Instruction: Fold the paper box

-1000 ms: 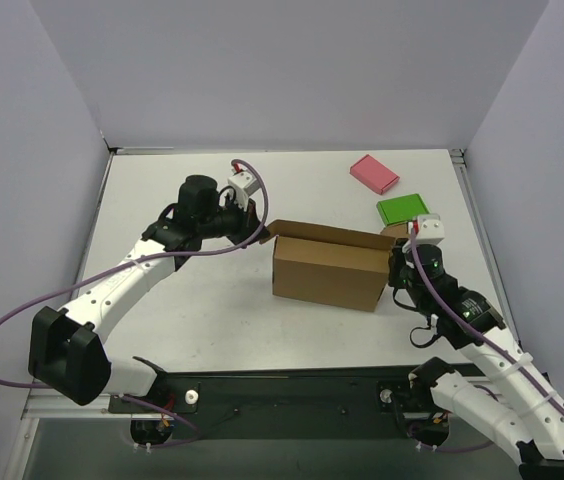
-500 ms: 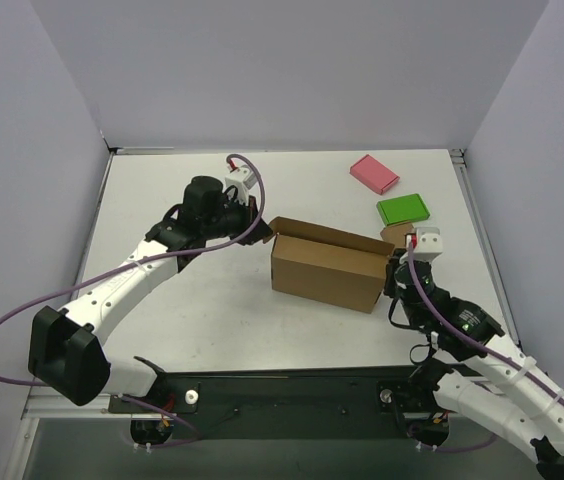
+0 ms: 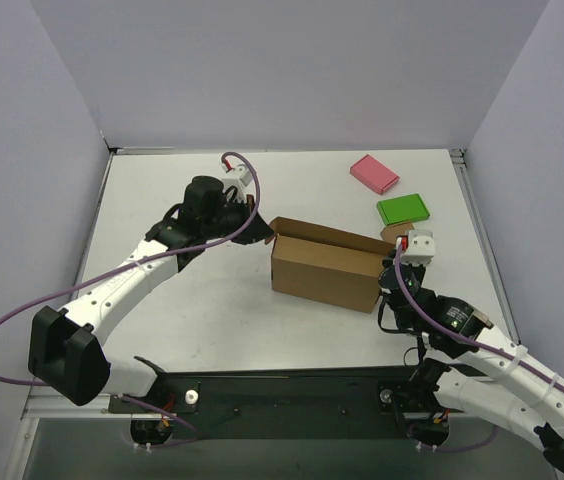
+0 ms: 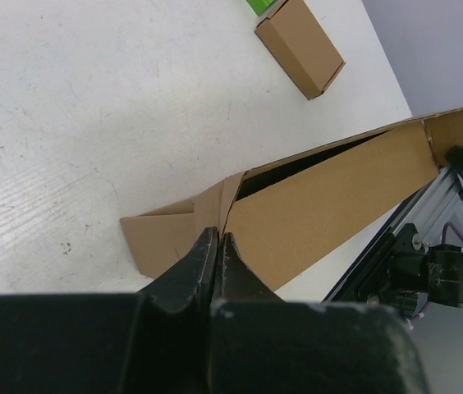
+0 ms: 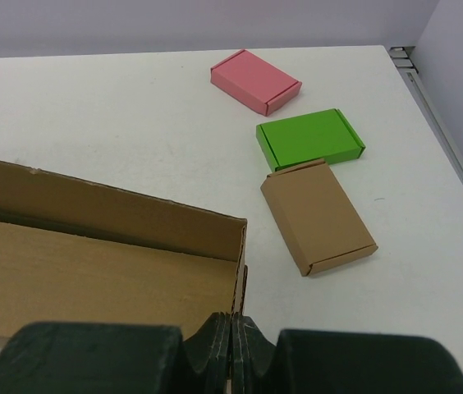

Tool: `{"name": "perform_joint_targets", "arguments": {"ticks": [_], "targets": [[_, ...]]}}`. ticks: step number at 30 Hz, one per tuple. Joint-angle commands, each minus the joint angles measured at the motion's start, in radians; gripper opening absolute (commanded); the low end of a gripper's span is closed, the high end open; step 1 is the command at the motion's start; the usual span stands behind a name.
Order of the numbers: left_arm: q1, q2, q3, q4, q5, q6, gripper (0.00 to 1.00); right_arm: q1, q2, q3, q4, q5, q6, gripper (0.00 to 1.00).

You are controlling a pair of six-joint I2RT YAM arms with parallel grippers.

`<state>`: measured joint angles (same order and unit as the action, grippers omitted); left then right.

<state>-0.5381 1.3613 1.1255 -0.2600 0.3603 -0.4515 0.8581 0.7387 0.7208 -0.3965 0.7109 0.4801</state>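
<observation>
The paper box is a brown cardboard carton, its top mostly covered by a folded-down long flap, standing in the middle of the table. My left gripper is at its left end, shut on the thin cardboard edge where a flap meets the long wall; the fingertips press together on it. My right gripper is at the right end, shut on the upright end wall, whose edge runs down between its fingers. The right wrist view looks onto the box's folded-down top flap.
A small brown block lies just behind the box's right end, close to my right gripper. A green block and a pink block lie farther back on the right. Walls close in the table at the back and sides.
My right arm has drawn a little toward the near edge, still on the box's right end. The left wrist has edged slightly back. Both grippers stayed shut.
</observation>
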Motion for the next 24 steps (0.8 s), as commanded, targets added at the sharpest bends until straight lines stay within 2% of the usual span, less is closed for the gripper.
{"name": "perform_joint_targets", "arguments": {"ticks": [1,7,12,14,17,21,24], "targets": [[-0.019,-0.005,0.068,-0.070,0.028,0.052,0.00,0.019,0.030,-0.021,-0.131,-0.036,0.034,0.00],[-0.028,0.042,0.134,-0.177,0.016,0.217,0.16,0.025,0.007,-0.023,-0.131,-0.033,0.037,0.00],[-0.048,0.032,0.138,-0.180,-0.075,0.344,0.44,0.028,0.004,-0.021,-0.133,-0.031,0.035,0.00],[-0.048,0.021,0.142,-0.179,-0.084,0.382,0.48,0.029,0.001,-0.020,-0.134,-0.031,0.034,0.00],[-0.049,0.002,0.145,-0.171,-0.115,0.434,0.58,0.030,-0.005,-0.018,-0.136,-0.030,0.032,0.00],[-0.051,-0.022,0.146,-0.165,-0.141,0.533,0.62,0.032,-0.012,-0.020,-0.139,-0.033,0.032,0.00],[-0.057,-0.040,0.140,-0.165,-0.130,0.597,0.60,0.032,-0.018,-0.020,-0.140,-0.033,0.034,0.00]]}}
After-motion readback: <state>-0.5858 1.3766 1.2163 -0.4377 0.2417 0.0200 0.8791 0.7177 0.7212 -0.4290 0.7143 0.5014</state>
